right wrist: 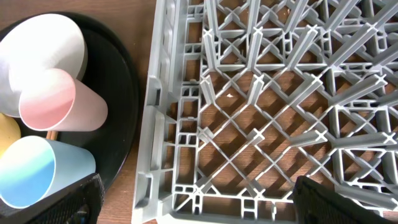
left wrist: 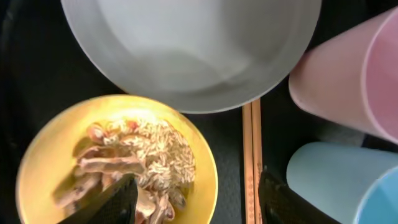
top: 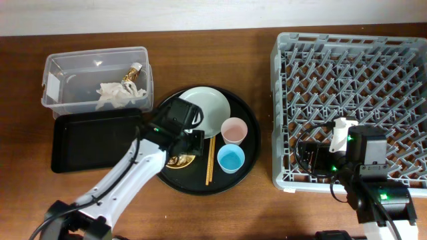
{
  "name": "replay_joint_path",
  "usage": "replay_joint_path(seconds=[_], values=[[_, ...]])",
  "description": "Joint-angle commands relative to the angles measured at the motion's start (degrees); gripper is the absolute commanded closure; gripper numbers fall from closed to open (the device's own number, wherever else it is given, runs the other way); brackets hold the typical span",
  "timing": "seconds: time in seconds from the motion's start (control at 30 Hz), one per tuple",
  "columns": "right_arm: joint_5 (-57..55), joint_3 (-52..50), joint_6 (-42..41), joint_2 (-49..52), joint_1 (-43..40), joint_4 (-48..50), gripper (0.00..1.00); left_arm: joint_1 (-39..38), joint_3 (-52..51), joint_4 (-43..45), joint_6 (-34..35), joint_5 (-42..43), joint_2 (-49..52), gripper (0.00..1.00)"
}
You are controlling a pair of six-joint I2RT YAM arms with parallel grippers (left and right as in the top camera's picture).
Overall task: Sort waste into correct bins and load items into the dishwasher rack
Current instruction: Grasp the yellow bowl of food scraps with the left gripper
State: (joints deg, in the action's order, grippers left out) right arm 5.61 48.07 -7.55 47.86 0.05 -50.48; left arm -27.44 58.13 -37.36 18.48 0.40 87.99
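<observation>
My left gripper (top: 189, 144) (left wrist: 199, 202) is open over the small yellow bowl (top: 180, 162) (left wrist: 43, 155). One finger is above the tan food scraps (left wrist: 137, 155), the other is beyond the chopsticks (top: 209, 160) (left wrist: 251, 149). The grey-green plate (top: 210, 103) (left wrist: 186, 50), pink cup (top: 233, 130) (right wrist: 59, 102) and light-blue cup (top: 231, 159) (right wrist: 37, 168) stand beside it. White napkins (top: 117, 95) and a gold wrapper (top: 132, 75) lie in the clear tub (top: 53, 70). My right gripper (top: 343, 133) (right wrist: 199, 202) is open and empty over the front-left corner of the grey rack (top: 347, 53) (right wrist: 249, 93).
The dishes all sit on a large round black tray (top: 247, 170) (right wrist: 118, 74) at the middle of the wooden table. A shallow black rectangular tray (top: 87, 140) lies in front of the clear tub, left of my left arm. No dishes are in the rack.
</observation>
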Motion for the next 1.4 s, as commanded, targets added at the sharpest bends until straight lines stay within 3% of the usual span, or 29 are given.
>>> replay_joint_path(seconds=[0.0,0.47,0.53,0.57,0.67,0.7,0.93,1.37], values=[[0.2,1.1,-0.1,-0.2,0.3,0.1,0.02,-1.6,-4.0,3.1,2.6,-0.8,-0.6,0.42],[0.4,1.1,-0.1,-0.2,0.3,-0.4,0.02,-1.8,-9.3,11.5,4.2,-1.2,4.6,0.46],[0.4,1.1,-0.1,-0.2,0.3,-0.4,0.02,-1.8,-9.3,13.6,4.2,-1.3,4.6,0.52],[0.4,1.1,-0.1,-0.2,0.3,-0.4,0.02,-1.8,-9.3,14.3,4.2,-1.2,4.6,0.62],[0.3,1.1,-0.1,-0.2,0.3,-0.5,0.02,-1.8,-9.3,14.2,4.2,-1.2,4.7,0.77],[0.4,1.1,0.0,-0.2,0.3,-0.6,0.02,-1.8,-9.3,14.2,4.2,-1.2,4.7,0.87],[0.3,1.1,0.0,-0.2,0.3,-0.8,0.02,-1.8,-9.4,10.8,4.2,-1.3,4.7,0.99],[0.3,1.1,0.0,-0.2,0.3,-1.0,0.02,-1.5,-3.9,5.1,4.2,-5.0,-1.4,0.99]])
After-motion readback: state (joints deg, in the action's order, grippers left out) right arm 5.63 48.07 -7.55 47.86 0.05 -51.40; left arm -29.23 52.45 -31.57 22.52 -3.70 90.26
